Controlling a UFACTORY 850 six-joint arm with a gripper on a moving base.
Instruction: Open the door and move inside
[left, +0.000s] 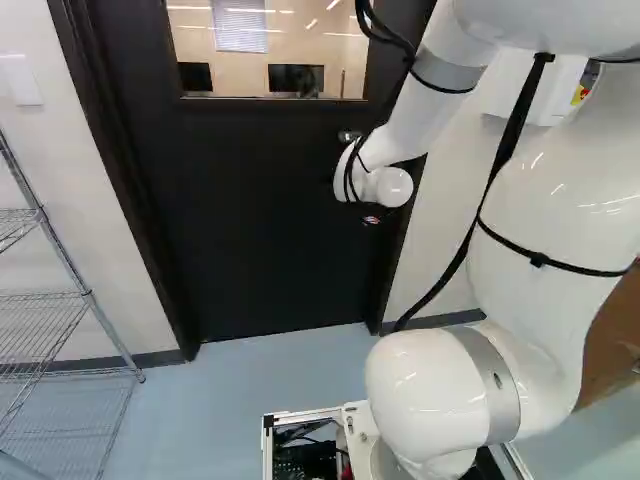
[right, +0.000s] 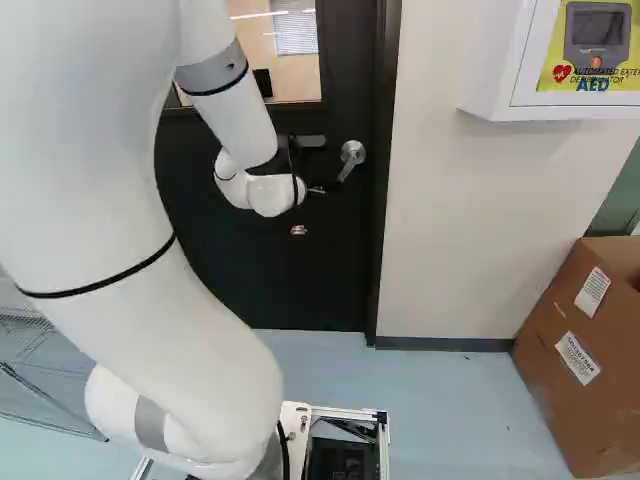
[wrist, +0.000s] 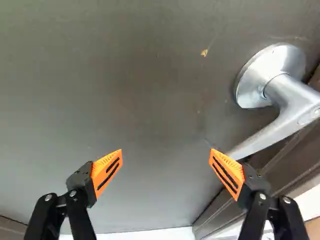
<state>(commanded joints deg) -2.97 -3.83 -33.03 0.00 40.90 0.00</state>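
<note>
One finger partly hides the handle.

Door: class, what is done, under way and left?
Reaching looks done: the open gripper has one finger by the handle. Turning seems in hand: the handle slants down. Left: opening the door, which sits shut in its frame, and moving inside.

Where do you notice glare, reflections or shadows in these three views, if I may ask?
Left base view: glossy highlights on the white arm, light streaks in the door window; right base view: soft shadow beneath the white wall cabinet; wrist view: bright sheen on the lever handle.
</note>
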